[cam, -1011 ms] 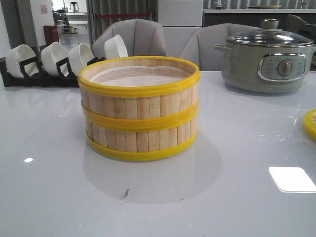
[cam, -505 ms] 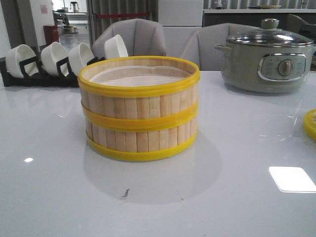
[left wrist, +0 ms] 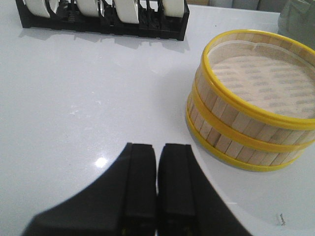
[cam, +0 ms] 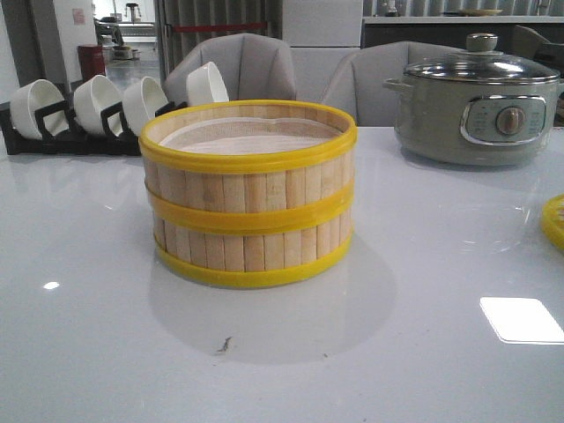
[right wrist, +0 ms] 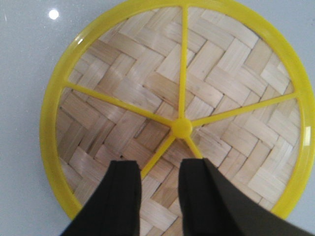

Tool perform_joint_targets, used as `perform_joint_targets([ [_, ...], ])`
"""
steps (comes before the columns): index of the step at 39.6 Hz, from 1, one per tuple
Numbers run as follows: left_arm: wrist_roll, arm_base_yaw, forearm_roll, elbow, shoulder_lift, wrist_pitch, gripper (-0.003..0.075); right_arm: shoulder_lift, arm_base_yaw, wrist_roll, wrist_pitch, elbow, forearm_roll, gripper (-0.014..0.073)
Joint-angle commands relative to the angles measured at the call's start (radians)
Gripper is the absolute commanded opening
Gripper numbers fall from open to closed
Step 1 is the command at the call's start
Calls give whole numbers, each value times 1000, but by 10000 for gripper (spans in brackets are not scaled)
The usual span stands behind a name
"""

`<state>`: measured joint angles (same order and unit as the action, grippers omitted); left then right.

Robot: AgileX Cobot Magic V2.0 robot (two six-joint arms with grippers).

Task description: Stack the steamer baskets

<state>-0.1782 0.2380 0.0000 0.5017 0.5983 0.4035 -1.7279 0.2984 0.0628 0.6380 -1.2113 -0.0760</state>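
Two steamer baskets (cam: 248,196) with pale slat walls and yellow rims stand stacked at the table's middle; they also show in the left wrist view (left wrist: 251,103). The woven yellow-rimmed lid (right wrist: 182,98) lies flat on the table; only its edge (cam: 553,220) shows at the far right of the front view. My right gripper (right wrist: 160,167) is open and hovers above the lid, near its centre hub. My left gripper (left wrist: 157,150) is shut and empty above bare table, beside the stack. Neither arm shows in the front view.
A grey-green electric pot (cam: 478,101) with a glass lid stands at the back right. A black rack of white bowls (cam: 97,110) stands at the back left, also in the left wrist view (left wrist: 103,19). Grey chairs (cam: 264,66) stand behind the table.
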Motion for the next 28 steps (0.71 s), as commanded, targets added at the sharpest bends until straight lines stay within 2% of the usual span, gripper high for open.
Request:
perform_joint_targets([
  [1, -5, -1, 0, 28, 0, -84, 86, 25, 7, 2, -52, -49, 13, 320],
  [9, -5, -1, 0, 28, 0, -84, 86, -17, 7, 2, -30, -95, 13, 327],
  [16, -5, -1, 0, 28, 0, -84, 86, -24, 13, 2, -30, -110, 14, 388],
  [28, -5, -1, 0, 28, 0, -84, 86, -27, 38, 2, -27, -110, 15, 388],
])
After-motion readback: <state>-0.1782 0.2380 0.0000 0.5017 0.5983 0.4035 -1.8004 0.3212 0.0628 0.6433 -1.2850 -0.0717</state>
